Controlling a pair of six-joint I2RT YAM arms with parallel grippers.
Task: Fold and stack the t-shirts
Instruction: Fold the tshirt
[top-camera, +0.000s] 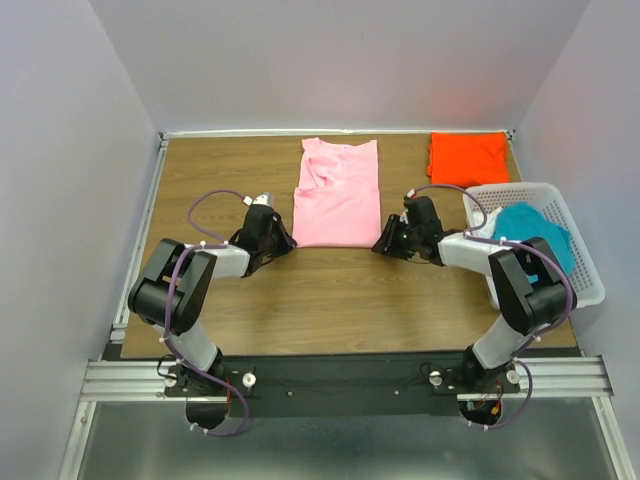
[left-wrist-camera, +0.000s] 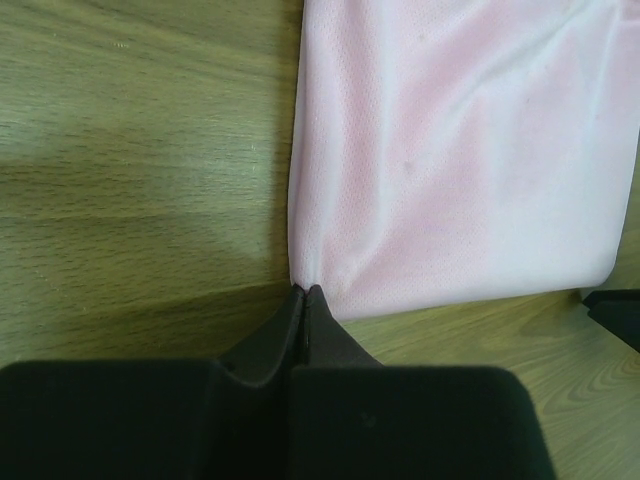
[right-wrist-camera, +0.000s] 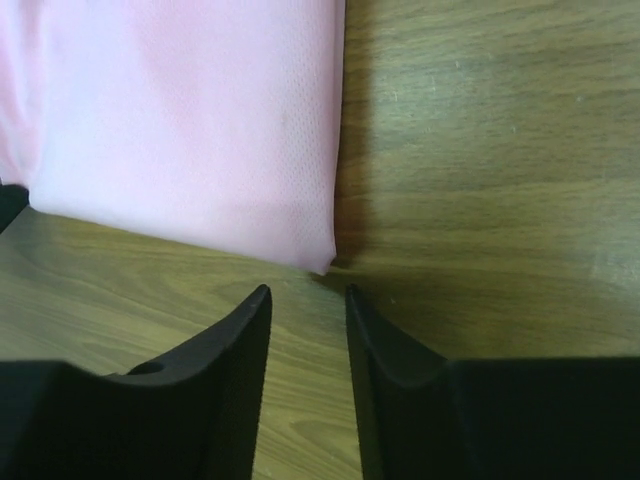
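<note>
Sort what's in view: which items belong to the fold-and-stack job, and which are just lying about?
Job:
- pink t-shirt, flat mid-table
- orange t-shirt, far right corner
- teal t-shirt, in the basket

Lying about:
- white basket, right side of the table

Three soft cotton short-sleeved t-shirts are counted: one light pink t-shirt (top-camera: 338, 195), one bright orange t-shirt (top-camera: 467, 157), one teal t-shirt (top-camera: 535, 232). One white plastic lattice basket (top-camera: 588, 262) and one wooden worktop (top-camera: 340, 300) are seen.
</note>
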